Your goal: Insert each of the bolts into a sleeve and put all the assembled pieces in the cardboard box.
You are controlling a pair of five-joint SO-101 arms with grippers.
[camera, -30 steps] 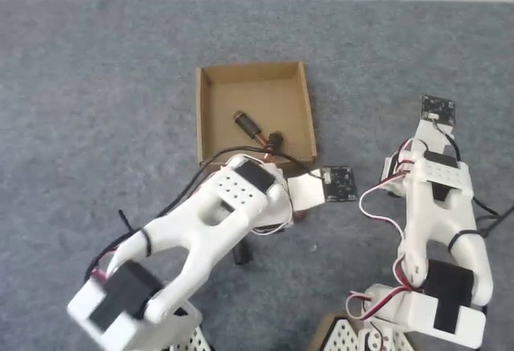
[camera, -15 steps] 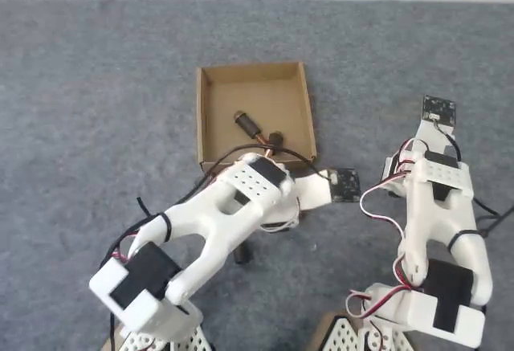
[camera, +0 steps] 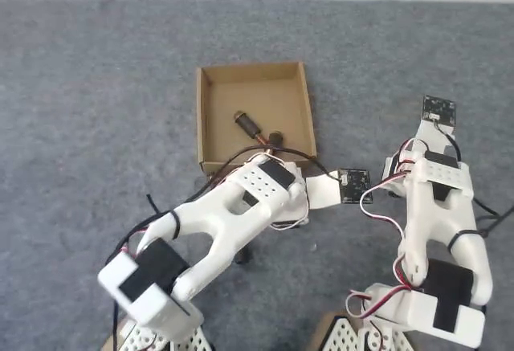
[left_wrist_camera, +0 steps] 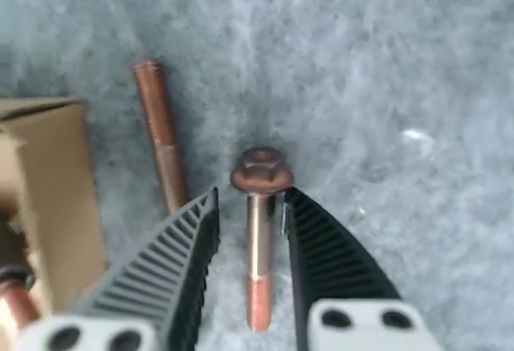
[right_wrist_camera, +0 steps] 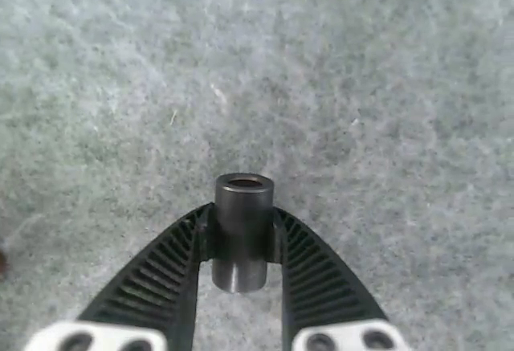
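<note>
Bolt [left_wrist_camera: 258, 234] of shiny coppery metal, sleeve [right_wrist_camera: 241, 234] smooth and dark, carpet [right_wrist_camera: 361, 86] rough.

This looks like a robot lab. Two white plastic robot arms [camera: 233, 210] [camera: 438, 206] with loose red and black wires [camera: 384, 219] stand on a grey fuzzy carpet [camera: 96, 86].

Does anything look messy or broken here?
Nothing is broken or spilled. One loose bolt lies on the carpet beside the cardboard box. A second bolt lies between the fingers of the left end effector. The right end effector grips a sleeve.
</note>
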